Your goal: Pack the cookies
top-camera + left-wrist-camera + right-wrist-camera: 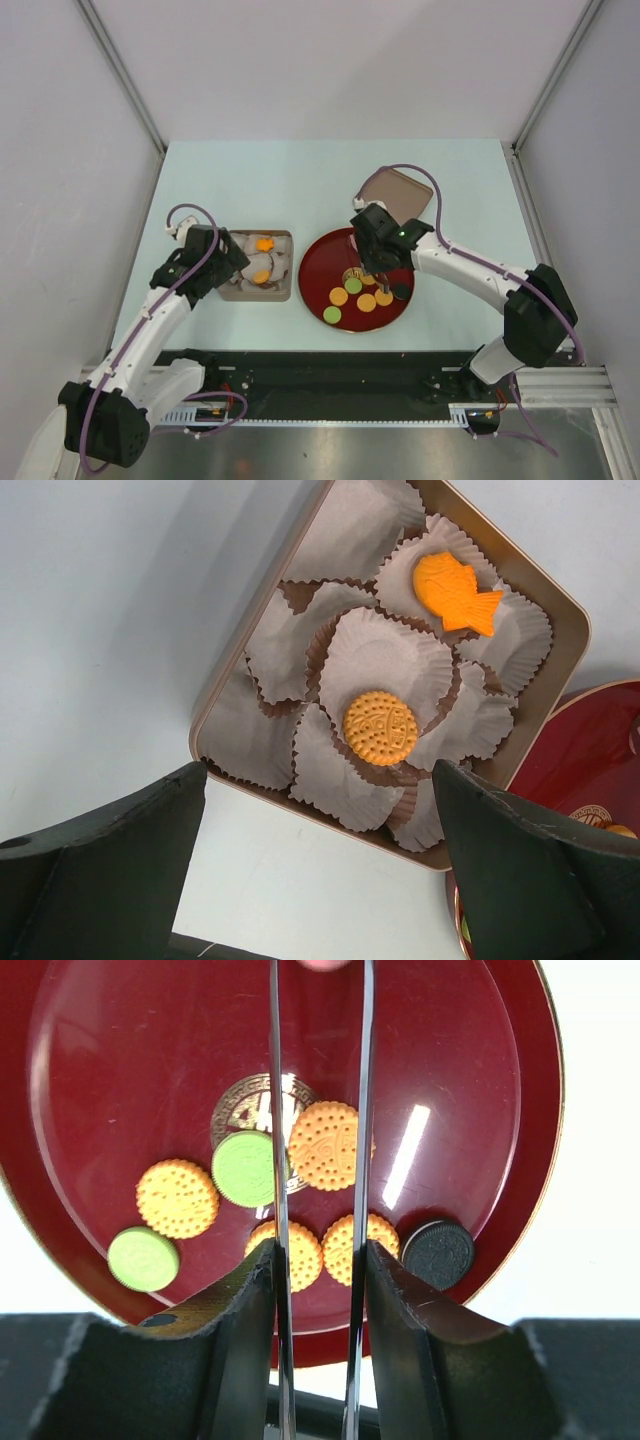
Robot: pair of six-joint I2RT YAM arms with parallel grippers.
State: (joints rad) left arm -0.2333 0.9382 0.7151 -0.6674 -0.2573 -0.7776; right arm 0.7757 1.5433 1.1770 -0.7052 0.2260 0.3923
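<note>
Several cookies lie on the dark-red plate (120, 1050): orange ones (325, 1145) (177, 1198), green ones (245, 1168) (143, 1258) and a black one (438, 1254). My right gripper (320, 970) hangs over the plate (320, 262), its thin metal blades apart. A pink cookie (325, 963) shows between their tips at the frame's top edge, held by them. In the tan box (560, 590) a round orange cookie (380, 727) and a fish-shaped orange one (455, 590) rest in paper cups. My left gripper (320, 860) is open and empty above the table by the box's near edge.
The box (285, 290) sits just left of the plate and is filled with pale crumpled paper cups (385, 655). A tan lid (405, 190) lies behind the plate, partly under the right arm's cable. Grey walls surround the pale table (300, 180).
</note>
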